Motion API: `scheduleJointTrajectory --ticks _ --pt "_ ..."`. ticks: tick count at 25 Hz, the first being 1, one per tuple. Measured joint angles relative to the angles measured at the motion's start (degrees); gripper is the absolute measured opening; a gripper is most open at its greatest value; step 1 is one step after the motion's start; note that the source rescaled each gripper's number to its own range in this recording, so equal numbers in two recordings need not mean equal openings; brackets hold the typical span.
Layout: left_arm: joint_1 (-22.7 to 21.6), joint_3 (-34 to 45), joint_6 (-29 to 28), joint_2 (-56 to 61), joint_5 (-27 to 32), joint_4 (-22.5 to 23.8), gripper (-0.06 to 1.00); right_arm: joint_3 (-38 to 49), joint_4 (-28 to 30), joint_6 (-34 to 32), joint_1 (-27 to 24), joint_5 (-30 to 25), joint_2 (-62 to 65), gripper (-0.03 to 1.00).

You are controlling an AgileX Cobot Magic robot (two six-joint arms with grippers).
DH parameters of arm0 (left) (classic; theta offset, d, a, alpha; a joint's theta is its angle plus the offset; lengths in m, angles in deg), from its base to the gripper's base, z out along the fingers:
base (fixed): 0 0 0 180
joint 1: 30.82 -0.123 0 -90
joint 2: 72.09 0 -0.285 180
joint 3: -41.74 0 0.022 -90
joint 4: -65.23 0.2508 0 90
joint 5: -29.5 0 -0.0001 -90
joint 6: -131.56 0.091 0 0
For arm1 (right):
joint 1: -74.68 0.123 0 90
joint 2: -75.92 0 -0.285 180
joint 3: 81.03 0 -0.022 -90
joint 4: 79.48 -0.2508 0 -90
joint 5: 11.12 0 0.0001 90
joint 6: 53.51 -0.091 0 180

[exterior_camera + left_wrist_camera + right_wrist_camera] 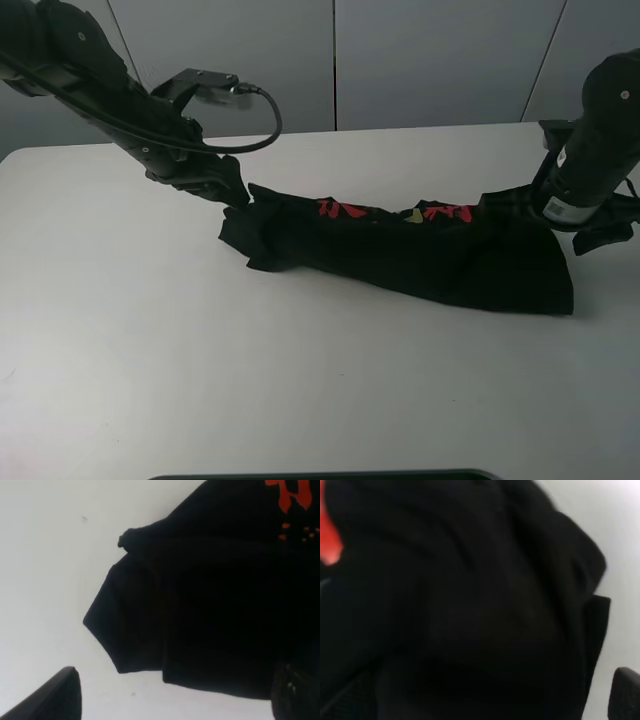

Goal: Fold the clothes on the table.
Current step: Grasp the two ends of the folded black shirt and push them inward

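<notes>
The black T-shirt (pixel 400 250) lies bunched in a long band across the white table (pixel 300 380), with red and yellow characters along its far edge. My left gripper (pixel 234 192) is at the shirt's left end, just above the cloth. In the left wrist view (pixel 175 702) its fingers (pixel 55 697) stand far apart over a sleeve (pixel 130 625), with mostly black cloth between them. My right gripper (pixel 588 232) is at the shirt's right end. In the right wrist view black cloth (pixel 470 620) fills the picture; one finger (pixel 626 695) shows at the far edge, so the jaws stand wide.
Grey wall panels (pixel 430 60) stand behind the table's far edge. A dark strip (pixel 320 475) lies along the table's near edge. A black cable (pixel 265 115) loops off the left arm above the table.
</notes>
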Motion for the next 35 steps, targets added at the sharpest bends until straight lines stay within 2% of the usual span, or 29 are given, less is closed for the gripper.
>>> scheduleJointTrajectory --ticks 5,25,27,29,32,34,35 --pt "0.00 0.00 -0.10 0.00 0.20 0.00 0.98 0.00 -2.83 3.23 -3.18 0.81 -0.15 0.99" --pt "0.00 0.00 -0.10 0.00 0.13 0.00 0.98 -0.19 -4.13 5.86 -3.55 2.46 -8.02 0.99" --pt "0.00 0.00 -0.20 0.00 0.13 0.00 0.98 -0.24 -4.51 6.47 -3.55 2.77 -8.11 0.89" --pt "0.00 0.00 -0.20 0.00 0.34 0.00 0.98 -0.33 -5.56 6.61 -3.44 3.67 -8.31 0.68" --pt "0.00 0.00 -0.20 0.00 0.82 0.00 0.98 -0.37 -5.86 6.61 -3.44 5.22 -8.39 0.26" --pt "0.00 0.00 -0.20 0.00 0.97 0.00 0.98 -0.37 -5.86 6.86 -3.44 5.43 -8.39 0.06" --pt "0.00 0.00 -0.20 0.00 0.97 0.00 0.98 -0.37 -5.74 7.02 -3.44 5.43 -8.39 0.03"
